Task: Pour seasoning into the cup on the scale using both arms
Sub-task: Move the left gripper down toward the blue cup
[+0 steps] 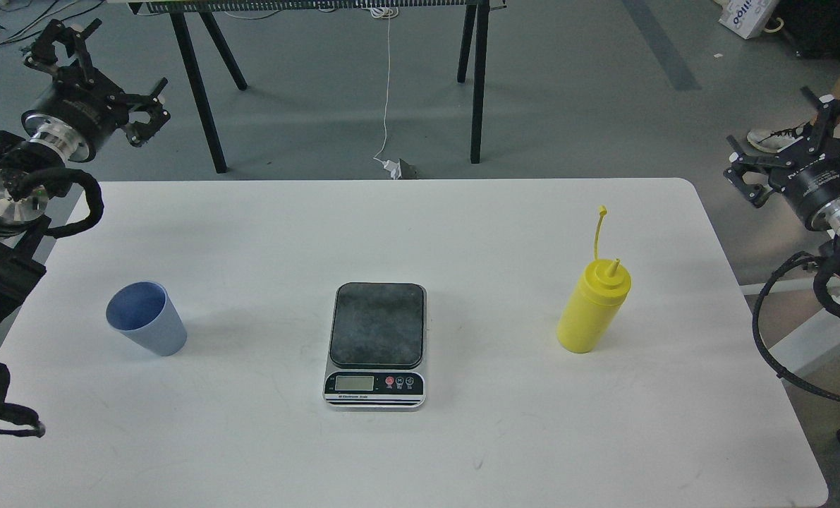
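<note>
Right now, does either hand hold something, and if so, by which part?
Nothing is held. The left hand and right hand are open above the table edges, away from the blue cup and yellow squeeze bottle.

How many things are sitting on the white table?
3: the blue cup on the left, the scale in the middle, the yellow bottle on the right. Nothing looks hidden.

Bright, even light; soft shadows.

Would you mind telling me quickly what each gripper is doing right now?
Left gripper: open, holding nothing, raised off the table's left side.
Right gripper: open, holding nothing, raised off the table's right side.
</note>
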You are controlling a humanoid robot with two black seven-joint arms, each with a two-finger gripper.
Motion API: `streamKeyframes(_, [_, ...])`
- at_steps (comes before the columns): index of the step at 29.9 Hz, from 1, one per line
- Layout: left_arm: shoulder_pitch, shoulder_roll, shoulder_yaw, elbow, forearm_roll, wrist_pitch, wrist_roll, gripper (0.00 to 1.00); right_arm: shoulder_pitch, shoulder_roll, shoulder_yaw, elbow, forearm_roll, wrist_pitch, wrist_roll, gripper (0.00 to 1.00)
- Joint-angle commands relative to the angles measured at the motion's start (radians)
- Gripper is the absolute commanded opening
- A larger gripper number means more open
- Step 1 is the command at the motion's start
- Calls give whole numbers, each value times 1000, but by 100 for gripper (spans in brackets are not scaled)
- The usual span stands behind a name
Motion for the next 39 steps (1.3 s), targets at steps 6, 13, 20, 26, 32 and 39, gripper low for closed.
streamKeyframes(6, [16, -5, -5, 0, -9, 0, -26, 100, -5, 10, -3, -5, -1, 0, 1, 99])
streamKeyframes(13, [6, -13, -26, 18, -66, 0, -27, 100, -7, 13, -13, -5, -3, 0, 3, 99])
streamKeyframes(20, [-13, -52, -54, 24, -93, 0, -47, 100, -4, 26, -23, -5, -5, 0, 1, 99])
streamKeyframes(26, [-7, -56, -37, 28, -83, 0, -219, 100, -7, 26, -21, -7, -5, 0, 1, 99])
streamKeyframes(32, [-16, -46, 78, 28, -46, 0, -224, 100, -11, 48, -19, -7, -5, 0, 3, 99])
streamKeyframes(39, [-164, 70, 244, 31, 374, 0, -227, 100, -11, 48, -19, 1, -3, 0, 1, 99])
